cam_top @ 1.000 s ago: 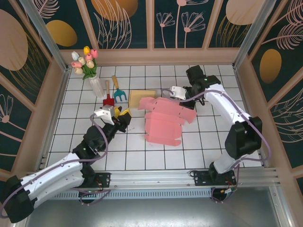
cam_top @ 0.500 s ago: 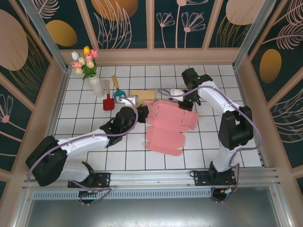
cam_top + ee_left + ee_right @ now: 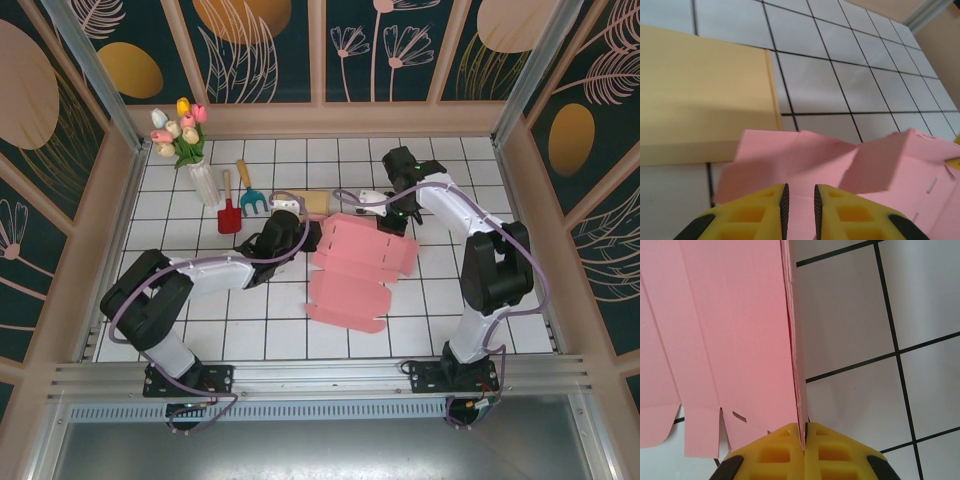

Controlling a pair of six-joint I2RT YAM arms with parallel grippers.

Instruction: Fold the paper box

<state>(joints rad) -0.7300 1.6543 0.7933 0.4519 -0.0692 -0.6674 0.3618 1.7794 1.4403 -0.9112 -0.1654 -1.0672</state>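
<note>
Flat, creased pink paper box (image 3: 352, 268)

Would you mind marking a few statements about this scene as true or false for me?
1. The right end effector is shut on an edge of the flat pink paper box. True.
2. The red hand shovel lies on the pink box. False: it lies on the white tiled table, apart from the box.
3. A pale yellow flat board lies close by the pink box. True.
4. The pale vase of tulips has tipped over. False: it stands upright.
</note>
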